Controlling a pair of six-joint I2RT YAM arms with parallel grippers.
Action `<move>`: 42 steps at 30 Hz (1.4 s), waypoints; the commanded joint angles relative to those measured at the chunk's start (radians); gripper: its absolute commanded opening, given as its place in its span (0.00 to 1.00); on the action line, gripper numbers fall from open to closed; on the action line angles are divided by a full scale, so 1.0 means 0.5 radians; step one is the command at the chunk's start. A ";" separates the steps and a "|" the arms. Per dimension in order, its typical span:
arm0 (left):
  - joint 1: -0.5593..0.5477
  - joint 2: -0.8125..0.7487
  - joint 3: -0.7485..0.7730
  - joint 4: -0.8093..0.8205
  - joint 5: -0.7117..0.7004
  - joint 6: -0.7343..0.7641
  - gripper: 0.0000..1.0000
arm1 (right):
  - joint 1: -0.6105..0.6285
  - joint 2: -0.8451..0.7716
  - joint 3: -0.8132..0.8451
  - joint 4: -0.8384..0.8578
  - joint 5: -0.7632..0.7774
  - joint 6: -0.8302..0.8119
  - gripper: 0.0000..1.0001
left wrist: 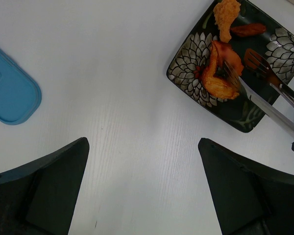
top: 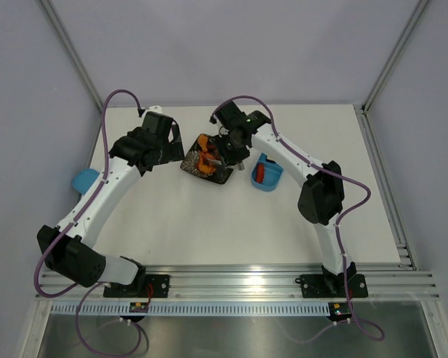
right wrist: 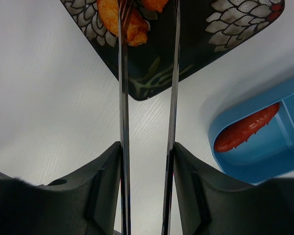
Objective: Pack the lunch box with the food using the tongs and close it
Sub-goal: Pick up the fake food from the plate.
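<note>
- We see the right gripper (right wrist: pixel 147 156) clamped on the tongs (right wrist: pixel 123 98), their tips at the food (left wrist: pixel 220 73) on the plate (left wrist: pixel 245 122).
- The left gripper (left wrist: pixel 142 147) stands apart, left of the plate.
- The box (right wrist: pixel 264 156) lies right of the plate.

White matte table (top: pixel 209 224) bears a black square flower-patterned plate (left wrist: pixel 183 68) at centre; open light-blue plastic lunch box (top: pixel 275 177) just right of it; matching blue lid (top: pixel 84 180) well apart, at the left edge.
</note>
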 commanded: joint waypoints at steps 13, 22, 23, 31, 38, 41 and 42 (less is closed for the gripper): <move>0.008 0.026 0.133 0.065 0.007 0.032 0.99 | 0.032 0.183 0.263 0.034 0.001 -0.116 0.52; 0.008 0.048 0.158 0.068 0.032 0.054 0.99 | 0.038 0.063 0.135 0.037 -0.002 -0.119 0.36; 0.005 0.051 0.161 0.071 0.038 0.054 0.99 | 0.041 0.048 0.119 0.034 0.001 -0.119 0.34; 0.008 0.051 0.158 0.086 0.047 0.060 0.99 | 0.041 -0.155 -0.058 0.031 0.065 -0.110 0.11; 0.008 0.023 0.115 0.101 0.057 0.054 0.99 | 0.041 -0.351 -0.172 0.068 0.148 -0.067 0.02; 0.008 0.014 0.100 0.105 0.057 0.051 0.99 | 0.041 -0.400 -0.218 0.080 0.185 -0.006 0.02; 0.008 0.011 0.094 0.108 0.057 0.048 0.99 | 0.038 -0.415 -0.227 0.089 0.188 0.031 0.01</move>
